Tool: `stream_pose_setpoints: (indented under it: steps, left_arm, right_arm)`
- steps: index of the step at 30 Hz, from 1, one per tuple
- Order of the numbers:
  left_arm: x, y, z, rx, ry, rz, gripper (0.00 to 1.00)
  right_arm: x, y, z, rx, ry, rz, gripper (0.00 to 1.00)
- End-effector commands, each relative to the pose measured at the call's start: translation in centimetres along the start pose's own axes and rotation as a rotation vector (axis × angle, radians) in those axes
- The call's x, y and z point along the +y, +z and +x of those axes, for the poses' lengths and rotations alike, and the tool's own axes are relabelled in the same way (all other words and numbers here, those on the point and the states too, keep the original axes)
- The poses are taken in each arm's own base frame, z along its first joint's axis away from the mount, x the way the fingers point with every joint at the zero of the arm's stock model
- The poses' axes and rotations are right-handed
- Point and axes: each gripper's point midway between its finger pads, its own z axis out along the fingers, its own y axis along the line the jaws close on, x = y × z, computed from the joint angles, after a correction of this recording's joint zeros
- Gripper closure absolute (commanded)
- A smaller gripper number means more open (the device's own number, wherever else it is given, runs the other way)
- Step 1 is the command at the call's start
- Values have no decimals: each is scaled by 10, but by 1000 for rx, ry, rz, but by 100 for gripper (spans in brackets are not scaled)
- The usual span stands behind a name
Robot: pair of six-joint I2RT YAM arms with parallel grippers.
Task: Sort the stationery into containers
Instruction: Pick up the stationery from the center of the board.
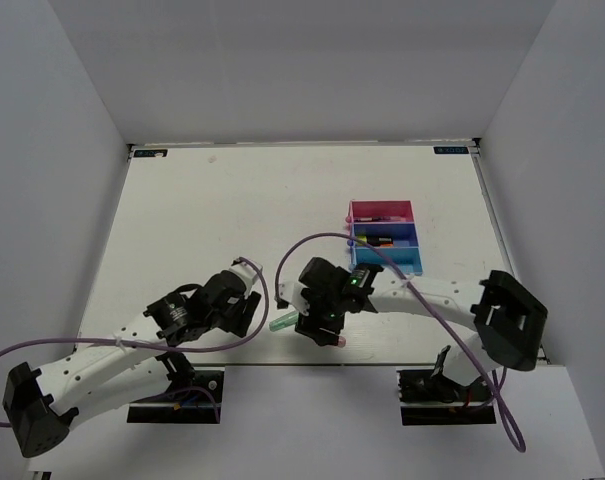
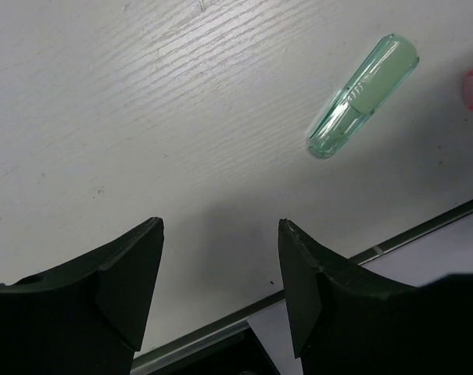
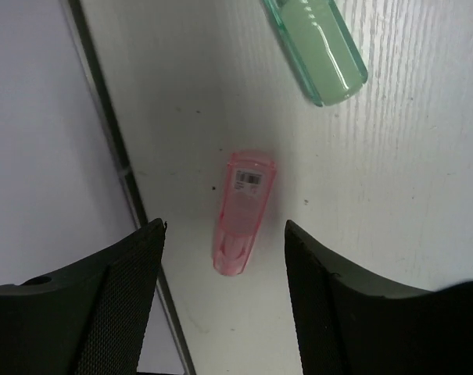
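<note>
Right gripper [image 3: 224, 228]: spread wide, empty, over pink capsule [image 3: 244, 211] at near edge of table [image 3: 424, 195]. Left gripper [image 2: 220, 230]: likewise gaping, empty, near green capsule [image 2: 363, 95]. Bins [image 1: 382, 237] farther back.

White table [image 1: 232, 220] enclosed by plain white walls [image 1: 312, 70].

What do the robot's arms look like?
Two white arms, the left arm and right arm, with chunky black joints. A thin purple cable loops along each. A little green light glows on the right wrist. The left gripper and right gripper have black, wedge-shaped fingers.
</note>
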Motion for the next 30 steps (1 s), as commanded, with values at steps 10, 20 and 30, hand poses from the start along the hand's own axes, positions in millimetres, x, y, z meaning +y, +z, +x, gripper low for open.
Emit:
stream_pose_setpoints:
  steps: [10, 20, 30]
  left_arm:
    - [3, -3, -13, -47, -10, -24, 28]
    - [12, -13, -5, -55, -23, -46, 28]
    - [-5, -4, -7, 3, 38, 26, 28]
  right_arm:
    - [-30, 34, 8, 137, 37, 238, 34]
    - [-12, 60, 37, 261, 6, 211, 56]
    - [3, 40, 40, 244, -60, 89, 100]
